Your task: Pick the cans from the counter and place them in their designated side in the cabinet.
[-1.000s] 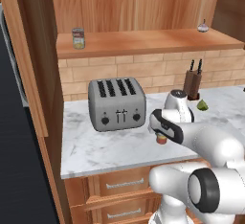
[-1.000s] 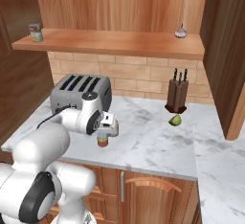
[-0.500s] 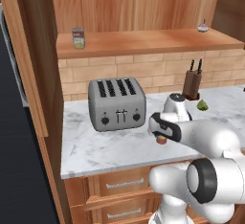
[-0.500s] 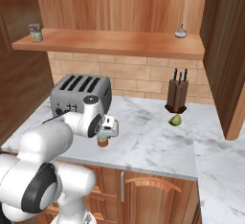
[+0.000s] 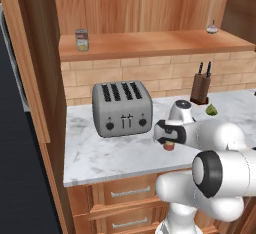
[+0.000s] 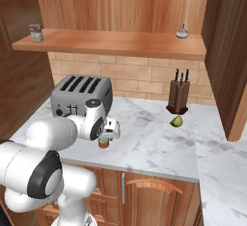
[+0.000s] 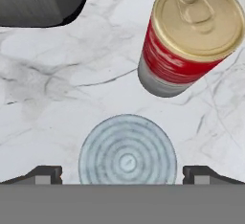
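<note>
On the white marble counter [image 5: 115,155] my gripper [image 7: 125,173] hangs over a small can [image 7: 127,151] with a ribbed grey top. Its dark fingertips [image 7: 47,173] stand open on either side of the can, with small gaps. Next to it stands a mostly red can [image 7: 184,50] with a gold lid and a pale band. From the base cameras, the gripper [image 5: 169,138] [image 6: 106,136] points down at a small red and yellow can [image 5: 169,146] [image 6: 103,144] in front of the toaster. Above is the cabinet's wooden shelf [image 5: 150,45] [image 6: 116,44].
A grey toaster [image 5: 122,108] [image 6: 82,94] stands just behind and to the left of the gripper. A knife block [image 5: 201,88] [image 6: 177,95] and a green fruit [image 5: 212,109] [image 6: 176,121] sit to the right. A silver-topped can [image 5: 81,40] [image 6: 35,32] and a small garlic-like item [image 5: 212,28] are on the shelf.
The arm's elbow has shifted slightly. The hand stays over the same can, and the cans have not moved.
</note>
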{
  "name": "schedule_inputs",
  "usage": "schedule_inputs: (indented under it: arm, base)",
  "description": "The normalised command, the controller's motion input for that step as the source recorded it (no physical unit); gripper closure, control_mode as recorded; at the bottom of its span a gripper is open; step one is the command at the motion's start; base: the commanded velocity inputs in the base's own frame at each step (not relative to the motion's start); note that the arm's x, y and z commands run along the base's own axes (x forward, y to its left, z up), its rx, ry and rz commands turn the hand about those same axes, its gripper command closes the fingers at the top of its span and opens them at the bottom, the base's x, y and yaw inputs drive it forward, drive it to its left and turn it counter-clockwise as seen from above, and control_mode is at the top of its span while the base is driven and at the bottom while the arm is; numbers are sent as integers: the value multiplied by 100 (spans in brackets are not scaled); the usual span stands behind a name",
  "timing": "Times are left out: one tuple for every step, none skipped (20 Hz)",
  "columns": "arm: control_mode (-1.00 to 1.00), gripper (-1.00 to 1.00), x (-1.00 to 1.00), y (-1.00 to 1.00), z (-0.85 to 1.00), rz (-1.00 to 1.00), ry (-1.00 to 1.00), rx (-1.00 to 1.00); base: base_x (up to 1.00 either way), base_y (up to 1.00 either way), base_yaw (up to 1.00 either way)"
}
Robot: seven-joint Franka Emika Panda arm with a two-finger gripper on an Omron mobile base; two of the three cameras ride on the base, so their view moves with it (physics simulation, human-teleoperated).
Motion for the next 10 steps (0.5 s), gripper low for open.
schedule_inputs:
  arm:
    - [-100, -100, 12, 0, -16, 0, 0, 0]
    - [-100, -100, 12, 0, -17, 0, 0, 0]
    - [-100, 100, 11, 0, -16, 0, 0, 0]
    - [-100, 100, 11, 0, -15, 0, 0, 0]
    - [-100, 100, 8, 0, -13, 0, 0, 0]
    - [-100, 100, 2, 0, -9, 0, 0, 0]
    - [-100, 100, 0, 0, -6, 0, 0, 0]
    - [-100, 100, 0, 0, -1, 0, 0, 0]
    - [-100, 100, 0, 0, 0, 0, 0, 0]
    - [-100, 100, 0, 0, 0, 0, 0, 0]
  base:
    - [0, 0, 0]
    - [0, 0, 0]
    - [0, 0, 0]
    - [0, 0, 0]
    - [0, 0, 0]
    - [0, 0, 0]
    - [0, 0, 0]
    - [0, 0, 0]
    - [0, 0, 0]
    - [0, 0, 0]
